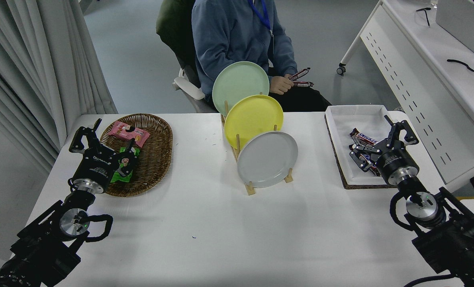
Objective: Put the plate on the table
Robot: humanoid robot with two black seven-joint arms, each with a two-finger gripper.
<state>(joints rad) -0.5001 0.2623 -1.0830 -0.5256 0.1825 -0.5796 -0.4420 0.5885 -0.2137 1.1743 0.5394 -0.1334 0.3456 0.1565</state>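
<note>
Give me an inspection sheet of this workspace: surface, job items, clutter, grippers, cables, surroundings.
Surface: white table, near half bare.
Job's things: grey plate standing on edge in the front slot of the wooden rack, not yet laid on the table.
Clutter: yellow plate and green plate behind it in the rack; wicker basket with snack packs at left; white tray with candy bars at right.
Grippers: left gripper open, parked at the basket; right gripper open, over the tray, empty.
Cables: black loops at both wrists.
Surroundings: person seated at far side holding candy bars; curtain at left; perforated desk at right.
</note>
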